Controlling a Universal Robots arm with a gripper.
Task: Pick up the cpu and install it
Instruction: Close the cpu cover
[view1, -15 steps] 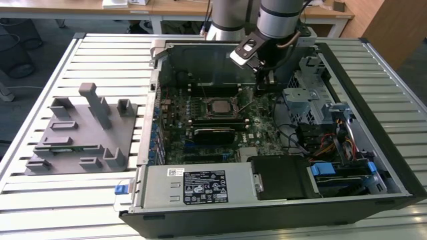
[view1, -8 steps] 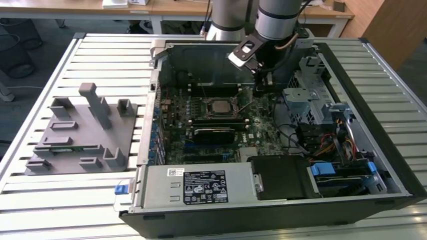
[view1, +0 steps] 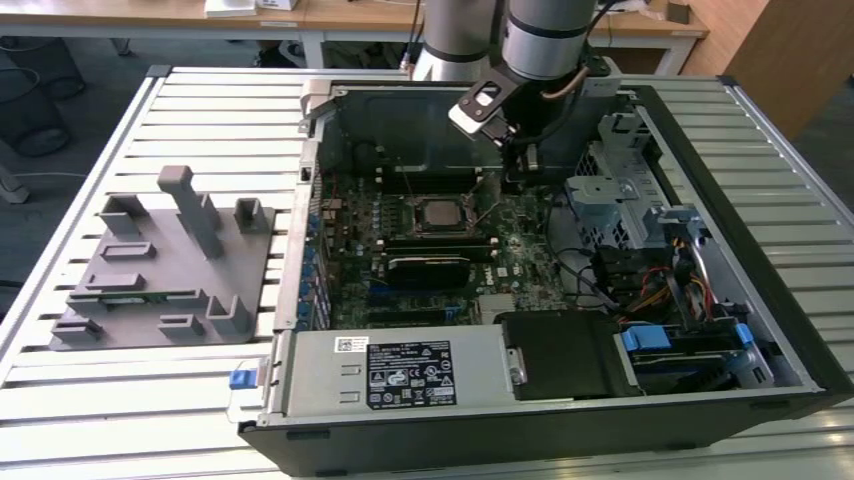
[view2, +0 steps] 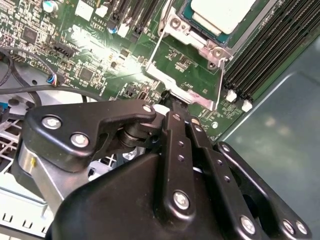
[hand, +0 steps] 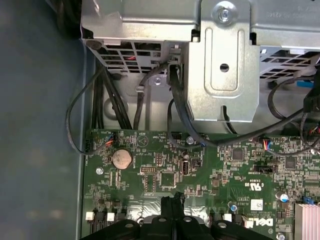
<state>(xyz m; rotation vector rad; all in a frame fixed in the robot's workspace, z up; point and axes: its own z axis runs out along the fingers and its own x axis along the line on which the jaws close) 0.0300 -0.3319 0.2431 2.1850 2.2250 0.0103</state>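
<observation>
Gripper (view1: 513, 182) hangs inside the open computer case (view1: 787, 330), low over the motherboard (view1: 521, 270). Its fingers (view2: 172, 145) are pressed together, and in both wrist views nothing visible sits between them. The metal socket frame (view2: 192, 42) lies just beyond the tips. The cpu (view1: 438, 213) sits flat in that socket, at about eight o'clock from the gripper in the exterior view, near but apart. Being square, it offers no long axis.

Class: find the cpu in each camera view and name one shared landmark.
Exterior view: the cpu lies in the middle of the motherboard.
Second wrist view: the cpu sits within the metal socket frame, beyond the gripper.
First wrist view: the coin cell and metal cage at the motherboard's edge.
Shared landmark: the green motherboard.
</observation>
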